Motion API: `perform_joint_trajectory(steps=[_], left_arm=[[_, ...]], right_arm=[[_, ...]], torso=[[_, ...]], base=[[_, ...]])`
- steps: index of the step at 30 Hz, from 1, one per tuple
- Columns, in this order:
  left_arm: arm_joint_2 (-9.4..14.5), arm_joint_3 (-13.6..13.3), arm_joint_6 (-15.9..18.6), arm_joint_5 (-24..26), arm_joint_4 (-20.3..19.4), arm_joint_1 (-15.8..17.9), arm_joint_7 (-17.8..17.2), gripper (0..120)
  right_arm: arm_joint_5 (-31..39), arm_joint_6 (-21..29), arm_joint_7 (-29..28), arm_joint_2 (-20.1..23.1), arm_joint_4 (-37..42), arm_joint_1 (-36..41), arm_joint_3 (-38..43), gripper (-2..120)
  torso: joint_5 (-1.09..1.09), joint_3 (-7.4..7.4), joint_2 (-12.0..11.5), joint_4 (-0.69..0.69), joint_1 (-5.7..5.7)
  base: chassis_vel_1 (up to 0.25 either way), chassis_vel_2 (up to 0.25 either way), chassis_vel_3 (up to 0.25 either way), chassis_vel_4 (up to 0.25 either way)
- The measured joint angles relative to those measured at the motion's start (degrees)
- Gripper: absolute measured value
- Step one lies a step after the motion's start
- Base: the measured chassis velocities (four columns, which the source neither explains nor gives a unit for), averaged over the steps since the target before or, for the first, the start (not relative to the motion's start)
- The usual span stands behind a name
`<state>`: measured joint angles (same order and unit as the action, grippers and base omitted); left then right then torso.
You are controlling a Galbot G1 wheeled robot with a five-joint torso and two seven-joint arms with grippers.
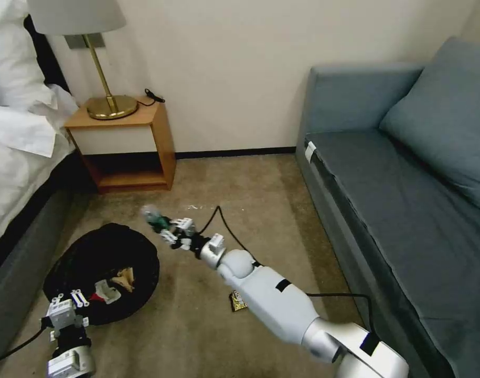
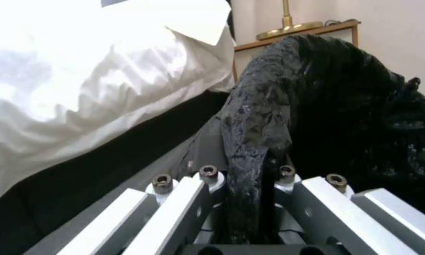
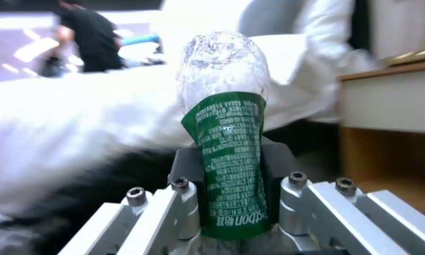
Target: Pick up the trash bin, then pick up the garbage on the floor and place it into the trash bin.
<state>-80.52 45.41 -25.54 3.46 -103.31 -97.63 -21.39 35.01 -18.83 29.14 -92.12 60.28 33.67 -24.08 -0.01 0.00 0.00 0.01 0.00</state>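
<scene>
Trash bin (image 1: 100, 262), black-lined, is held tilted above the carpet beside the bed (image 1: 11, 173), its near rim clamped in the left gripper (image 1: 74, 302), whose fingers are closed on the liner fold. Red-and-white wrapper (image 1: 104, 292) and tan paper (image 1: 125, 278) lie inside. Right gripper (image 1: 169, 231) hangs just beyond the bin's far rim, closed around the green-labelled bottle (image 3: 229, 148). Snack packet (image 1: 238, 301) lies on the floor beside the right arm.
</scene>
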Motion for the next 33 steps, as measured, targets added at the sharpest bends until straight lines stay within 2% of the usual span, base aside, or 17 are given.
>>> perform_joint_trajectory(steps=[5, 12, 17, 24, 33], left_arm=[[0.5, 0.4, -0.5, 0.8, -0.4, -0.6, 0.0, 6], [0.7, 0.6, -1.5, 2.4, -1.5, -1.1, -0.2, 6], [0.3, 0.1, -1.8, 2.6, -1.8, -1.3, 0.0, 6], [-0.8, -0.5, -1.7, 2.3, -2.3, -1.5, 0.8, 6], [-1.9, -0.9, -1.7, 1.8, -2.4, -1.9, 2.8, 6]], right_arm=[[7.8, 3.6, 5.1, 0.0, 0.0, 0.7, -2.5, 21], [8.7, 3.7, 6.6, 0.0, -4.0, 1.2, -4.0, 21], [8.6, 3.5, 5.2, 0.0, -5.3, 1.4, -4.6, 21], [4.6, 1.7, -0.7, 0.0, -7.4, 1.6, -4.1, 21], [3.9, 0.9, -1.1, 0.0, -7.2, 1.6, -4.7, 21]], torso=[[0.0, 0.0, 0.0, 0.0, 0.0], [0.0, 0.0, 0.0, -0.01, 0.0], [0.0, 0.0, 0.0, -0.01, 0.0], [0.0, 0.0, 0.0, -0.02, 0.0], [0.01, 0.0, 0.0, -0.01, 0.0]], base=[[0.0, 0.0, 0.0, 0.0], [0.0, 0.0, 0.0, 0.0], [0.0, 0.0, 0.0, 0.0], [0.0, 0.0, 0.0, 0.0], [0.0, 0.0, 0.0, 0.0]])
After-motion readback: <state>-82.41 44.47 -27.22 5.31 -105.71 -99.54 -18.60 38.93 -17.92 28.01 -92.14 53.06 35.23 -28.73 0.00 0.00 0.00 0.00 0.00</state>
